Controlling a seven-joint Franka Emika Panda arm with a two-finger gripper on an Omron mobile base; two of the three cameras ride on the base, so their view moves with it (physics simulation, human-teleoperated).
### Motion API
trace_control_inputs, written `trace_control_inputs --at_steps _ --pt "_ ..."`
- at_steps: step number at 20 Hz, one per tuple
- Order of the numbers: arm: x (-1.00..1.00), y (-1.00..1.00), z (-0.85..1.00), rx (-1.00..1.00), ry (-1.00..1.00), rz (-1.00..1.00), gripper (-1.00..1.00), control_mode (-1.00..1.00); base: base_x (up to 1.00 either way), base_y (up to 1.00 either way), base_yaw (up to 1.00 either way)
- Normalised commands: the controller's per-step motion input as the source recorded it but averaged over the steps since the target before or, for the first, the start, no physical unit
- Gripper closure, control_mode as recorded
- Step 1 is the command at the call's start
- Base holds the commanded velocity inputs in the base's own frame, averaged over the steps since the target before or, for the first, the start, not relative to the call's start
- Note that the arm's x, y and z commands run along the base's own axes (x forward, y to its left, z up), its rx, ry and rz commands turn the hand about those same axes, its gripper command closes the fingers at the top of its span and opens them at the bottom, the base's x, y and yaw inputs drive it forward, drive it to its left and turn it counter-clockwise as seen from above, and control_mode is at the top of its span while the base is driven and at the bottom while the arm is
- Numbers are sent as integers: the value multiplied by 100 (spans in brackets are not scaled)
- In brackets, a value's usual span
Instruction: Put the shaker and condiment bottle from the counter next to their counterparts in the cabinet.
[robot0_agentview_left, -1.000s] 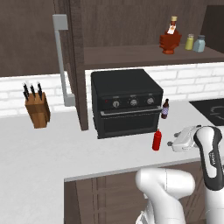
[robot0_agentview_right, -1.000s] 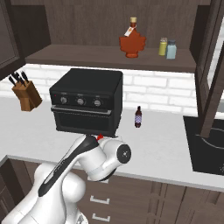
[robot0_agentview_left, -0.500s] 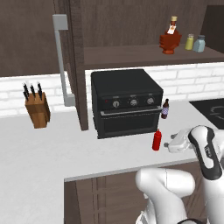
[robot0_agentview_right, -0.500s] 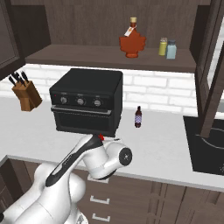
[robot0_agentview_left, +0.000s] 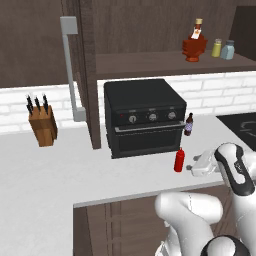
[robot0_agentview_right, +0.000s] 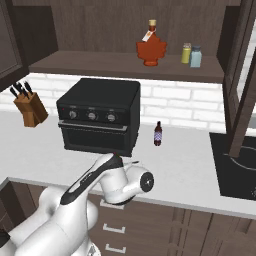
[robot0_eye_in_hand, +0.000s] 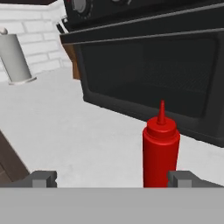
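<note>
Shaker (robot0_agentview_left: 228, 50) beside counterparts (robot0_agentview_left: 216, 48) in cabinet (robot0_agentview_left: 170, 64)

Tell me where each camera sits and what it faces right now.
Left base view: behind the arm's left, facing oven and shelf; arm at lower right, open hand beside the red bottle.
Right base view: behind its right, same oven and shelf; arm at lower left.
Hand view: low over the counter, facing the oven door; fingertips flank the bottle.
All share oven and counter.

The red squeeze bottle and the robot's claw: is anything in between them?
No. In the hand view the condiment bottle stands upright on bare counter, just ahead of the open end effector and nearer one fingertip, with nothing in the way.
</note>
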Motion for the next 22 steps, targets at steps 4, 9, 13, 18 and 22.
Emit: trace_control_inputs --at_steps 4,9,13,18,22 --pt "9 0 -13 1 0 2 -100 -100 0 0 0" --pt "12 0 -7 4 0 3 -100 -100 0 0 0" --pt "25 -1 -1 4 0 1 -100 -100 0 0 0" --pt "25 -1 0 4 0 1 -100 -100 0 0 0" --pt "17 -6 -4 1 0 1 -100 -100 0 0 0"
